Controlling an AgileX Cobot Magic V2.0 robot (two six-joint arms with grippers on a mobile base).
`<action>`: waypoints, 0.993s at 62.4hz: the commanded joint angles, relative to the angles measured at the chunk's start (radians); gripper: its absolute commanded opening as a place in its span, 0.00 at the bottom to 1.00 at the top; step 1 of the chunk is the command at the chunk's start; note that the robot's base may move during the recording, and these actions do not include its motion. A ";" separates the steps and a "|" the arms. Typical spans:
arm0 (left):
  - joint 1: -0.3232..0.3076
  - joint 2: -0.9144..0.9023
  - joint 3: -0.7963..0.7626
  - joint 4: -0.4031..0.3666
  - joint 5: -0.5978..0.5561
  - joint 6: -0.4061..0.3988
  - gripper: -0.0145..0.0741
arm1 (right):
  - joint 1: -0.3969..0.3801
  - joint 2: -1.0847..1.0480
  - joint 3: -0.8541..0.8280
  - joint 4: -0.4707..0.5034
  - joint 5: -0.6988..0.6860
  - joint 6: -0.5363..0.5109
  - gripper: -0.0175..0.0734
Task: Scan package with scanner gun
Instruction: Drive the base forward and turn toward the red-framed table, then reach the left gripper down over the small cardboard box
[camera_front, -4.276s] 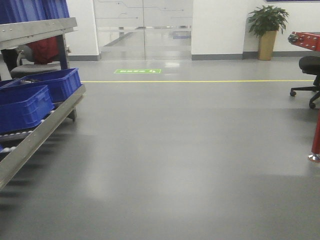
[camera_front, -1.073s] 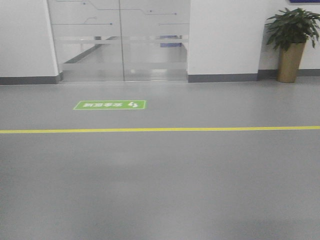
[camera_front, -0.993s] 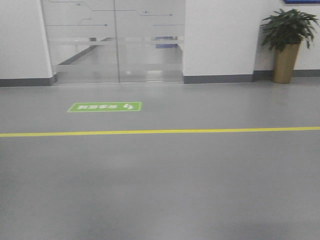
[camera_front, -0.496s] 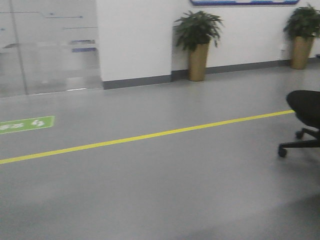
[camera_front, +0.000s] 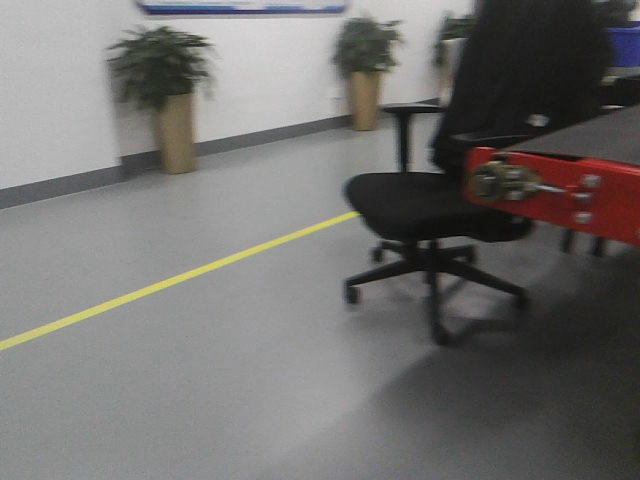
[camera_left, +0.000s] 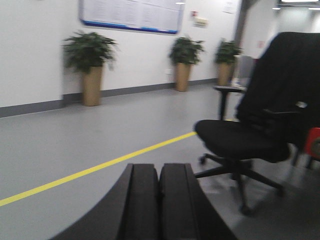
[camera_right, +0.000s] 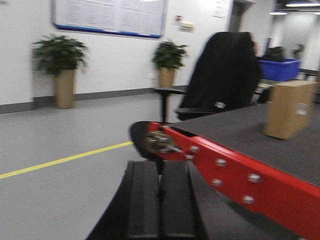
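Exterior front-facing view gives you a black office chair (camera_front: 430, 205) beside the red-edged counter (camera_front: 565, 195). In the left wrist-mounted view, your left hand (camera_left: 159, 172) has its fingers pressed together, holding nothing. In the right wrist-mounted view, your right hand (camera_right: 160, 170) is likewise closed and empty; the package (camera_right: 289, 107) stands upright on the counter, well apart from it.

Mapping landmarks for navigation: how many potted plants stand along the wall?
3, along the white wall: left plant, middle plant, and right plant next to the office chair, which may hide more.
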 joint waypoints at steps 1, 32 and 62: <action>0.000 -0.003 -0.002 0.002 -0.016 -0.001 0.04 | 0.002 -0.003 -0.001 -0.004 -0.022 0.000 0.02; 0.000 -0.003 -0.002 0.002 -0.016 -0.001 0.04 | 0.002 -0.003 -0.001 -0.004 -0.022 0.000 0.02; 0.000 -0.003 -0.002 0.002 -0.016 -0.001 0.04 | 0.002 -0.003 -0.001 -0.004 -0.022 0.000 0.02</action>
